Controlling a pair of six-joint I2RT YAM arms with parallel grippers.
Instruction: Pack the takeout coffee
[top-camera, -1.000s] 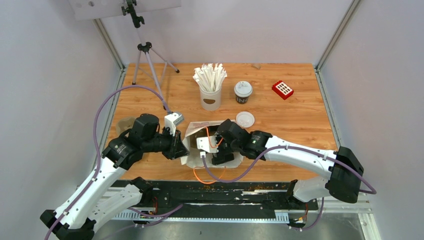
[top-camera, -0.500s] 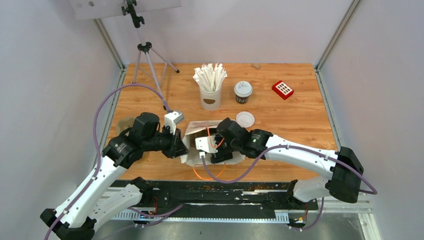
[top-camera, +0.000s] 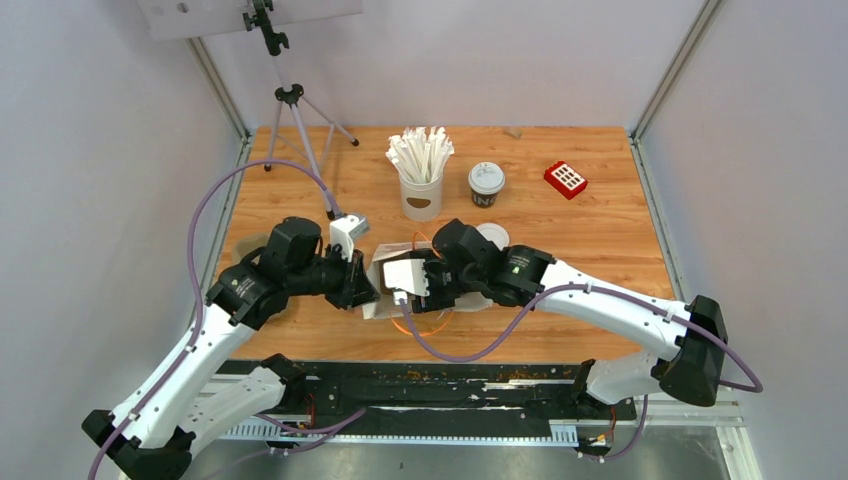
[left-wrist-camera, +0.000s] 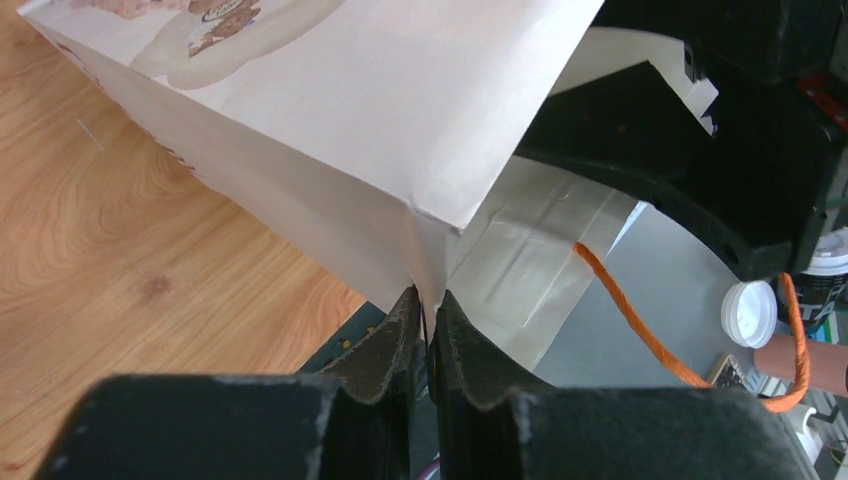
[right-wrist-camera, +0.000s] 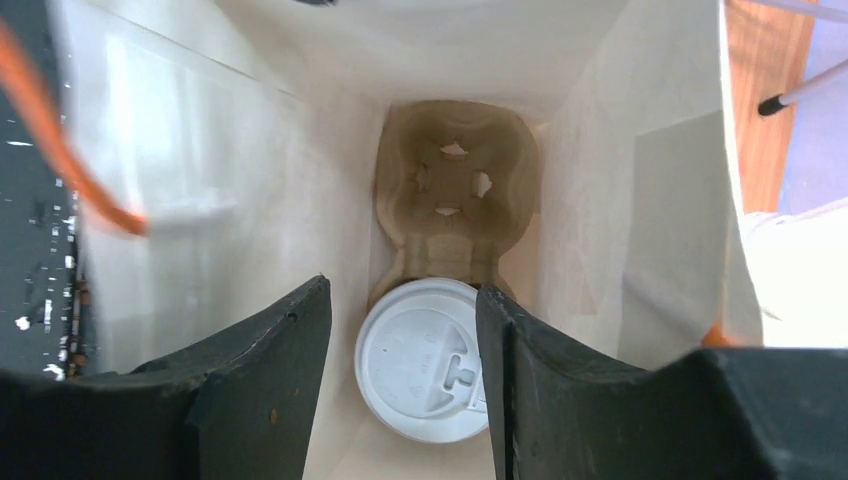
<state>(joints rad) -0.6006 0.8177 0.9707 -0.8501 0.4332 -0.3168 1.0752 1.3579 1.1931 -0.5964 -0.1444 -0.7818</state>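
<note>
Right wrist: the right gripper (right-wrist-camera: 403, 295) has its jaws apart, above 1 lidded coffee cup (right-wrist-camera: 425, 365) down inside the paper bag (right-wrist-camera: 250, 150). Meanwhile the left gripper (left-wrist-camera: 428, 300) is clamped on the bag's corner.

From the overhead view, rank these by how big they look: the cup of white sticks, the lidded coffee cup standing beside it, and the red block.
1. cup of white sticks, clearly the largest.
2. coffee cup.
3. red block, though these last two look nearly alike.
</note>
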